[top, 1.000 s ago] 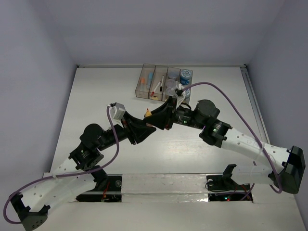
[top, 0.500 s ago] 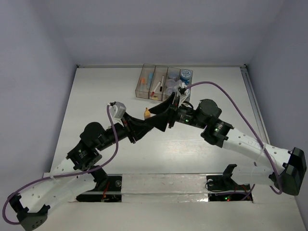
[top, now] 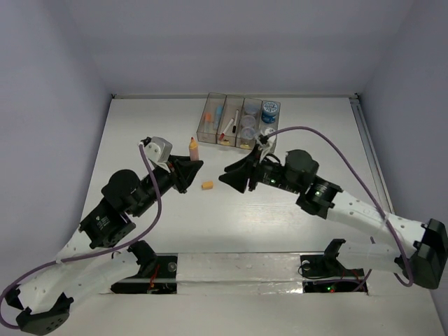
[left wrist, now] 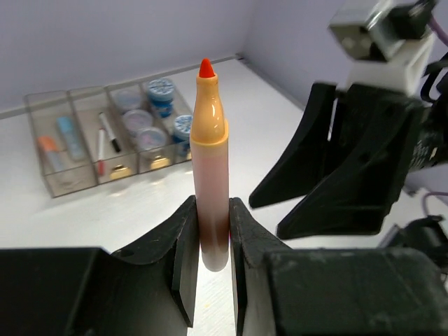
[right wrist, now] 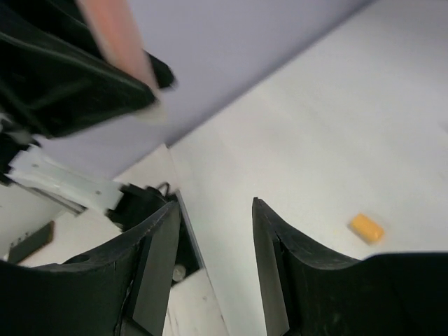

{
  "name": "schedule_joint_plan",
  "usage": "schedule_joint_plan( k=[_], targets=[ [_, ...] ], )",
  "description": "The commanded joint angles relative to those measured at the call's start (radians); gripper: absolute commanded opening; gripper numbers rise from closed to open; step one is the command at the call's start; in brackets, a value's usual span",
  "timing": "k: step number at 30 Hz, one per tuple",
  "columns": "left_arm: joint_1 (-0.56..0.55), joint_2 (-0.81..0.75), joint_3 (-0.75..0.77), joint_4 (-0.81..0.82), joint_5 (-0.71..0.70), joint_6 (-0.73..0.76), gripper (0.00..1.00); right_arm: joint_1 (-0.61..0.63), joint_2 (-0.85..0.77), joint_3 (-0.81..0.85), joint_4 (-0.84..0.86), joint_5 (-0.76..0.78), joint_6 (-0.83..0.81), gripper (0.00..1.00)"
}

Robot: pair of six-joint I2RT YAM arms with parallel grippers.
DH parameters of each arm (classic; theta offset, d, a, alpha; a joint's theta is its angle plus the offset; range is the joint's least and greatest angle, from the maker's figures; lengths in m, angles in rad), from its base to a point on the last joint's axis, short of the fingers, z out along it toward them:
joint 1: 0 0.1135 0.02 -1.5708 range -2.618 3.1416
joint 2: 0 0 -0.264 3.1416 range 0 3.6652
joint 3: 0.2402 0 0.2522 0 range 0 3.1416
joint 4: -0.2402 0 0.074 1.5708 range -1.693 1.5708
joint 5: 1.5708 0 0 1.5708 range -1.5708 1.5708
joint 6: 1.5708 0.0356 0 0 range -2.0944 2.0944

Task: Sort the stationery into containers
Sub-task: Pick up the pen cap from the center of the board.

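Note:
My left gripper [top: 192,166] is shut on the lower barrel of an orange marker [top: 193,146], which stands upright with its red tip bare [left wrist: 210,147]. My right gripper [top: 227,178] hangs open and empty to its right, apart from the marker [right wrist: 115,35]. A small orange piece [top: 206,185] lies on the table between the two grippers, also seen in the right wrist view [right wrist: 367,228]. The containers [top: 203,130] sit in a row at the back; in the left wrist view [left wrist: 63,185] they hold orange and blue stubby items, pens and round jars.
White table with walls at left, back and right. The right arm's purple cable [top: 329,140] arcs over the table behind the right gripper. Both arm bases stand at the near edge.
The grippers were close together at the marker; now they have drawn apart. The left one has moved left with the marker, the right one has opened, and the small orange piece lies on the table.

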Motion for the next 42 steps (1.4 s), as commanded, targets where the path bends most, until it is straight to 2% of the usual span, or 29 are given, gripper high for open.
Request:
schedule_joint_plan(
  k=[1,4,5,6,9,12,17,24,37,42],
  targets=[
    [0.006,0.001,0.003,-0.001,-0.125,0.076,0.0,-0.007,0.093,-0.012,-0.096,0.048,-0.005,0.51],
    [0.018,0.003,-0.038,0.002,-0.12,0.081,0.0,-0.007,0.222,0.035,-0.143,0.057,0.001,0.56],
    [0.033,0.001,-0.052,0.0,-0.117,0.081,0.0,-0.007,0.254,0.058,-0.148,0.059,0.004,0.59],
    [0.044,-0.002,-0.061,0.003,-0.114,0.081,0.0,-0.007,0.288,0.064,-0.139,0.056,0.007,0.68],
    [0.044,-0.011,-0.086,0.011,-0.1,0.078,0.0,-0.007,0.417,0.101,-0.121,0.063,0.035,0.8],
    [0.044,0.0,-0.088,0.008,-0.1,0.076,0.0,-0.007,0.553,0.153,-0.108,0.065,0.065,0.85],
    [0.044,0.015,-0.091,0.005,-0.102,0.075,0.0,-0.007,0.726,0.19,-0.053,0.066,0.117,0.85],
    [0.044,0.018,-0.094,0.003,-0.107,0.072,0.0,-0.007,0.851,0.256,-0.027,0.105,0.153,0.86],
    [0.044,0.015,-0.095,0.005,-0.097,0.07,0.0,-0.007,0.919,0.342,-0.099,0.214,0.121,0.85],
    [0.044,0.015,-0.095,0.005,-0.094,0.072,0.0,-0.007,0.954,0.377,-0.154,0.214,0.102,0.79]
  ],
)
